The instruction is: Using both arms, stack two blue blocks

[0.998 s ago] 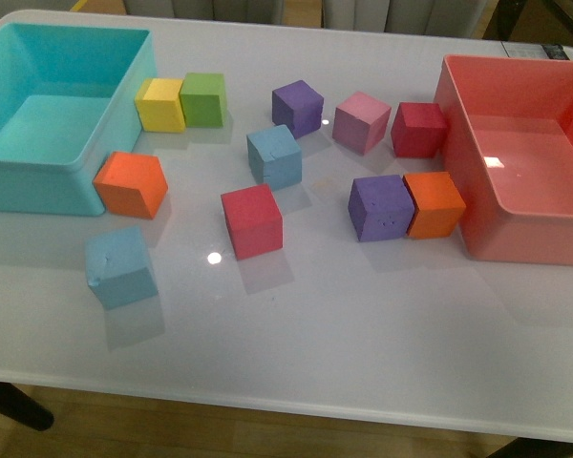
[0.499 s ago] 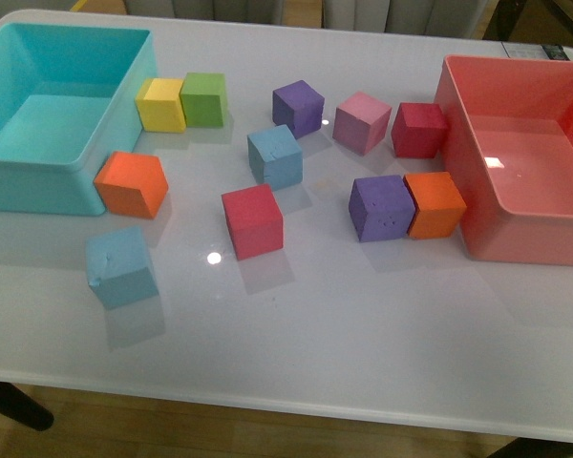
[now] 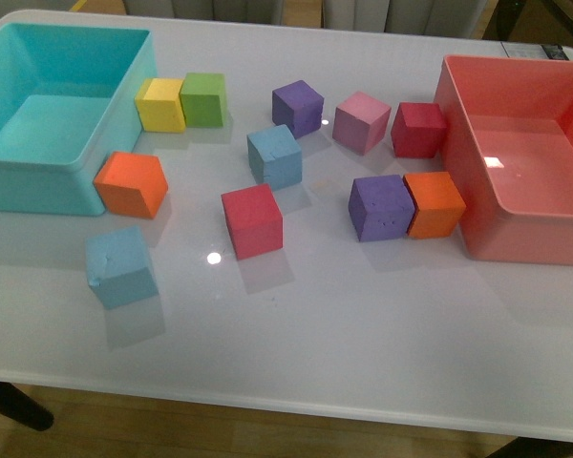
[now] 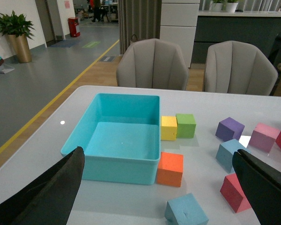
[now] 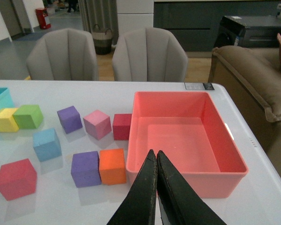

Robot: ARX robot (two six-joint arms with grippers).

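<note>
Two blue blocks lie apart on the white table. One blue block point(image 3: 121, 266) sits near the front left; the left wrist view shows this block point(image 4: 186, 210) low between my wide-open left gripper point(image 4: 161, 161), well below its black fingers point(image 4: 61, 187). The other blue block point(image 3: 274, 156) rests mid-table, also seen as a block point(image 4: 229, 153) and a block point(image 5: 47, 144). My right gripper point(image 5: 156, 154) is shut with nothing in it, held back short of the pink bin point(image 5: 192, 173). Neither arm shows in the front view.
A turquoise bin point(image 3: 38, 181) stands at the back left, the pink bin point(image 3: 544, 248) at the right. Scattered cubes: orange point(image 3: 131, 183), yellow point(image 3: 160, 104), green point(image 3: 203, 98), red point(image 3: 252, 220), purple point(image 3: 298, 106), pink point(image 3: 361, 121), dark red point(image 3: 419, 129), purple point(image 3: 381, 207) and orange point(image 3: 434, 203).
</note>
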